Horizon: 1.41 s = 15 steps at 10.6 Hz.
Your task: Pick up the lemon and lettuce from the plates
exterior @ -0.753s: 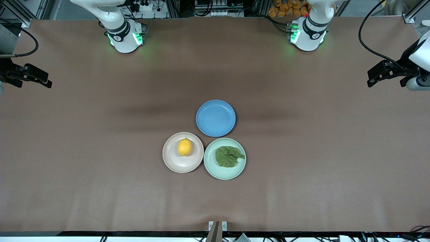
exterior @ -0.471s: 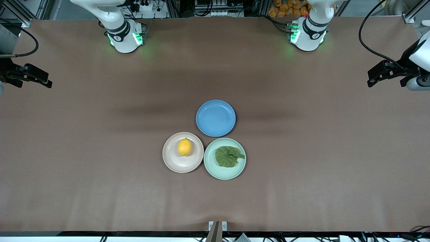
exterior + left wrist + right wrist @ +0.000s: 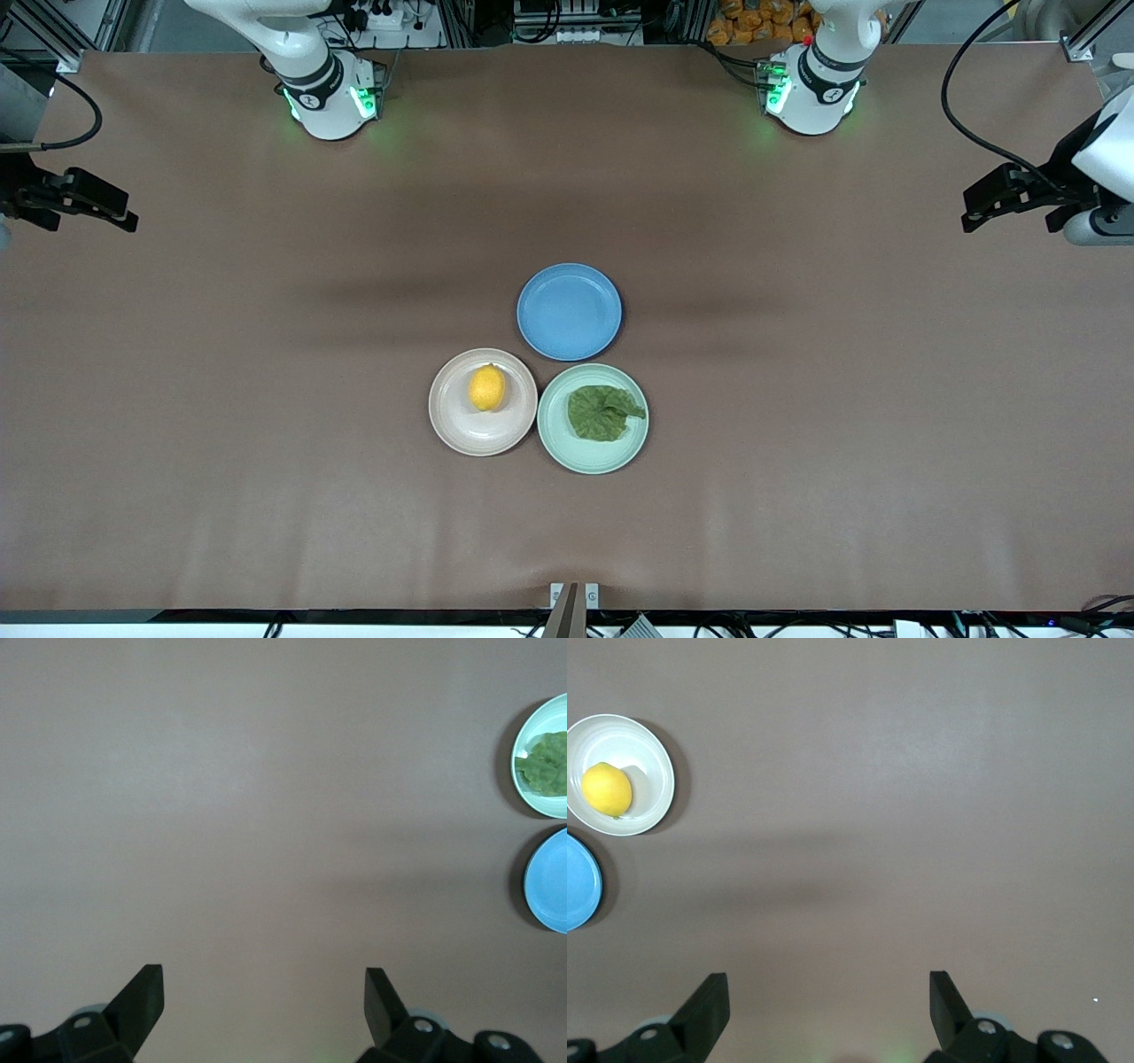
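- Table [image 3: 266, 399] carried all three plates, and nothing had been lifted off them: both picks were left to do.
- Plates first: beige-pink plate [image 3: 461, 430] touched mint plate [image 3: 602, 456], blue plate [image 3: 569, 312] bare.
- Lettuce [image 3: 604, 413] lay on mint, well apart from the left gripper [image 3: 264, 992], fingers spread, over the table's end.
- Lemon [image 3: 487, 388] sat on beige-pink, equally far from the right gripper [image 3: 829, 994], spread wide too.
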Available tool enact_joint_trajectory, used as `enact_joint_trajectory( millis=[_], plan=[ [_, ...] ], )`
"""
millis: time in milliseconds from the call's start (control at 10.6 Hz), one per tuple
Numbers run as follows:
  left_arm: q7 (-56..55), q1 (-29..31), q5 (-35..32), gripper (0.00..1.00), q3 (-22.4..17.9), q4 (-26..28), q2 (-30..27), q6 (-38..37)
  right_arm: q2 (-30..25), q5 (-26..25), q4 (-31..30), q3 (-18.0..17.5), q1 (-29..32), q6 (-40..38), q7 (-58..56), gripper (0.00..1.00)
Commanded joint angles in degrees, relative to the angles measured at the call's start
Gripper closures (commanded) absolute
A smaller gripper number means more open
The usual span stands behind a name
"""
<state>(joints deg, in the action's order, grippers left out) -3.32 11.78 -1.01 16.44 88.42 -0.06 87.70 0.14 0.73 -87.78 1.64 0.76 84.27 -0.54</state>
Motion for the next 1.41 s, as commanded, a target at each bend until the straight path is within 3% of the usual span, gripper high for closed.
enact_joint_trajectory(
  millis=[0, 282, 659, 1318],
  plan=[
    [1.7, -0.3, 2.9, 0.00, 0.0, -0.4, 1.3, -0.3, -1.8, -1.0, -1.8, 0.3, -0.8, 0.3, 1.0, 0.00],
    [1.0, -3.3, 4.0, 0.00, 0.5, -0.4, 3.7, 6.4, -1.7, -1.0, -1.8, 0.3, -0.8, 0.3, 1.0, 0.00],
    [0.3, -10.5, 4.1, 0.00, 0.5, -0.4, 12.3, 19.5, -1.8, -0.9, -1.8, 0.3, -0.8, 0.3, 1.0, 0.00],
    [-0.4, -18.3, 3.0, 0.00, 0.5, -0.3, 20.9, 29.7, -1.5, -0.1, -1.9, -0.1, -0.8, 0.3, 1.1, 0.00]
  ],
)
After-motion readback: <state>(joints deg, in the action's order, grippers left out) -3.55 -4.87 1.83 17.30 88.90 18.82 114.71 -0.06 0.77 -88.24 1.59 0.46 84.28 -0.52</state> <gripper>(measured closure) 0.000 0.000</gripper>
